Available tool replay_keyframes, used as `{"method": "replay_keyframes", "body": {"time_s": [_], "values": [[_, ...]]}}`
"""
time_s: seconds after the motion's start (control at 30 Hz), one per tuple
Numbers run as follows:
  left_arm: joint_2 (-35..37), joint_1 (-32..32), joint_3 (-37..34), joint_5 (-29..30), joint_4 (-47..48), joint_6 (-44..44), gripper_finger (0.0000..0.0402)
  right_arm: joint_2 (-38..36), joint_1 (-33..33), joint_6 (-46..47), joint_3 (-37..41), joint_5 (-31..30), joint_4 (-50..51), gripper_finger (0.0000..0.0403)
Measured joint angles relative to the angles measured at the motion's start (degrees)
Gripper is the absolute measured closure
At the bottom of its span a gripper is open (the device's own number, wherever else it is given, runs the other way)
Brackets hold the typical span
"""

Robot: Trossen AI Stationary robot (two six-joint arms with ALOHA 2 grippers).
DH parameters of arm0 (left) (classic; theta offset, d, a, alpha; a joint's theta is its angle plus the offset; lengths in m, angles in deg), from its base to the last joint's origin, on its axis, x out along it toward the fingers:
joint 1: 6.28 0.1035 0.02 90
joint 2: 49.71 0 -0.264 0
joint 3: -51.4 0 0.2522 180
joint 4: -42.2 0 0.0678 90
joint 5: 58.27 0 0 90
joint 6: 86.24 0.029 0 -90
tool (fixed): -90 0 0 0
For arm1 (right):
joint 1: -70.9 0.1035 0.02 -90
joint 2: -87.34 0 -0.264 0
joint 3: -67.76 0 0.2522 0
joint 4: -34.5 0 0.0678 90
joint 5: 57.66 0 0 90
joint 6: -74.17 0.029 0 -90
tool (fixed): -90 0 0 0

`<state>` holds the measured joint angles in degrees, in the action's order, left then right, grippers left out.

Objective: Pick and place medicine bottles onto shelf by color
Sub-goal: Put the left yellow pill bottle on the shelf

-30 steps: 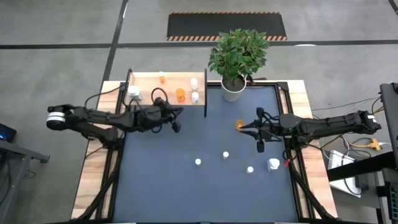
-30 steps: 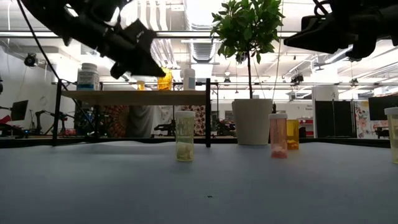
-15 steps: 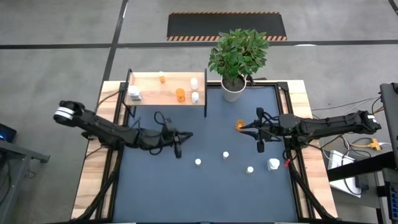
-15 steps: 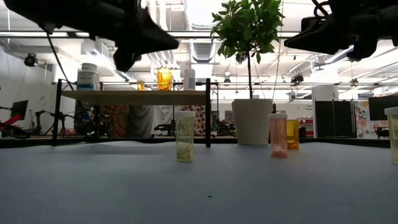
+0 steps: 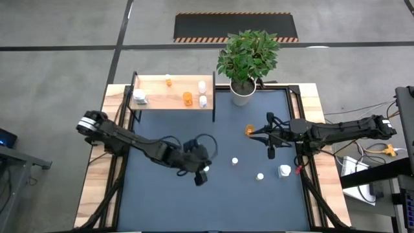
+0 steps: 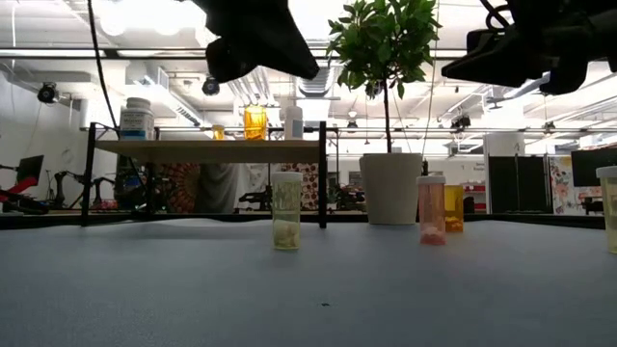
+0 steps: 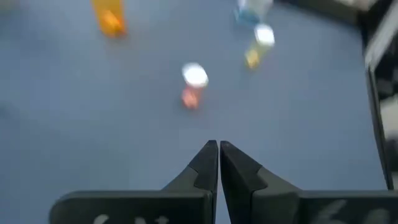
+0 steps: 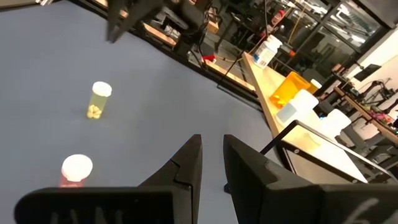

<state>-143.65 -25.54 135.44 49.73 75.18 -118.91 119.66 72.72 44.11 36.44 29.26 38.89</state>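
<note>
The shelf [image 5: 173, 92] stands at the far left corner of the blue table [image 5: 162, 200], well behind the left claw [image 5: 200, 176] and to its left. On its board are a white bottle with a blue label [image 5: 139, 97], a small orange bottle [image 5: 168, 80], a larger orange bottle [image 5: 187, 98] and two white bottles [image 5: 202, 100] near its right end. The left claw hangs over the middle of the table, clenched with its tips pressed together and nothing between them. Right at its tip, seen from above, stands a pale-capped bottle [image 5: 206, 169]; the low view shows this bottle [image 6: 285, 210] upright on the table with pale pills in its base, and the claw above it, not touching. Just to the right of the left claw, another white-capped bottle [image 5: 235, 160] stands alone. Behind, at the table's far edge, a green plant in a white pot [image 5: 243, 92] sits just beside the shelf's right end. Farther right, the right claw [image 5: 251, 131] hovers above the table with its fingers a narrow gap apart and nothing seen between them; an orange bottle [image 5: 249, 130] stands right by its tips. In front of that claw stand a white-capped bottle [image 5: 260, 175] and a bigger white bottle [image 5: 284, 171].
</note>
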Motion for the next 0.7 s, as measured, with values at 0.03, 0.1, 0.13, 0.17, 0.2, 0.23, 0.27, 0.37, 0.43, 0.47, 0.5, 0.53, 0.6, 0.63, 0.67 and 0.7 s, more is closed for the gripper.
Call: {"method": "replay_keyframes", "body": {"time_s": [0.03, 0.1, 0.13, 0.17, 0.2, 0.23, 0.27, 0.37, 0.43, 0.47, 0.5, 0.53, 0.6, 0.63, 0.67, 0.7], "values": [[-1.4, -0.1, 2.4, -1.2, 3.1, 0.0, 0.0401, 0.0, 0.0, 0.0, 0.0, 0.0, 0.1, 0.0346], [-4.0, -0.1, 7.0, -2.7, 9.0, 0.0, 0.0399, 0.0, 0.0, 0.0, 0.0, 0.0, 0.1, 0.0346], [-5.2, 0.0, 8.9, -3.1, 11.3, -0.2, 0.0395, 0.0, 0.0, -0.1, 0.0, 0.0, 0.0, 0.0346], [-6.5, 0.0, 10.5, -4.3, 13.4, -0.2, 0.0389, 0.0, 0.0, -0.2, 0.0, 0.0, 0.0, 0.0346], [-7.6, 0.0, 11.8, -5.6, 15.8, 0.0, 0.0381, 0.0, 0.0, -0.4, 0.0, 0.0, 0.0, 0.0346], [-8.7, 0.0, 12.7, -6.5, 18.3, 0.1, 0.0372, 0.0, 0.0, -0.6, 0.0, 0.0, 0.0, 0.0346], [-9.6, 0.1, 13.4, -7.2, 20.8, -0.2, 0.0361, 0.0, 0.0, -0.6, 0.0, 0.0, 0.0, 0.0346], [-11.1, 0.5, 14.1, -7.3, 24.8, -1.5, 0.0320, 0.0, 0.0, -0.6, 0.0, 0.0, -0.1, 0.0346], [-11.6, 0.7, 13.7, -7.1, 24.9, -1.5, 0.0287, 0.0, 0.0, -0.6, 0.0, 0.0, -0.1, 0.0346], [-11.9, 0.8, 13.4, -6.8, 24.8, -1.5, 0.0271, 0.0, 0.0, -0.6, 0.0, 0.0, -0.1, 0.0346], [-12.1, 0.9, 13.2, -6.1, 24.8, -1.5, 0.0254, 0.0, 0.0, -0.6, 0.0, 0.0, -0.1, 0.0346], [-12.5, 0.9, 13.1, -5.2, 24.9, -1.5, 0.0239, 0.0, 0.0, -0.4, 0.0, 0.0, -0.1, 0.0346], [-12.8, 0.8, 13.0, -3.0, 24.7, -1.2, 0.0213, 0.0, 0.0, -0.1, 0.0, 0.0, 0.1, 0.0346], [-12.8, 0.8, 13.0, -2.6, 24.6, -0.3, 0.0202, 0.0, 0.0, 0.0, 0.0, 0.0, 0.1, 0.0346], [-12.8, 0.8, 12.9, -2.5, 23.7, 0.5, 0.0194, 0.0, 0.0, 0.0, 0.0, 0.0, 0.2, 0.0346], [-13.2, 0.9, 12.8, -2.5, 22.1, 1.6, 0.0187, 0.0, 0.0, 0.0, 0.0, 0.0, 0.2, 0.0346]]}}
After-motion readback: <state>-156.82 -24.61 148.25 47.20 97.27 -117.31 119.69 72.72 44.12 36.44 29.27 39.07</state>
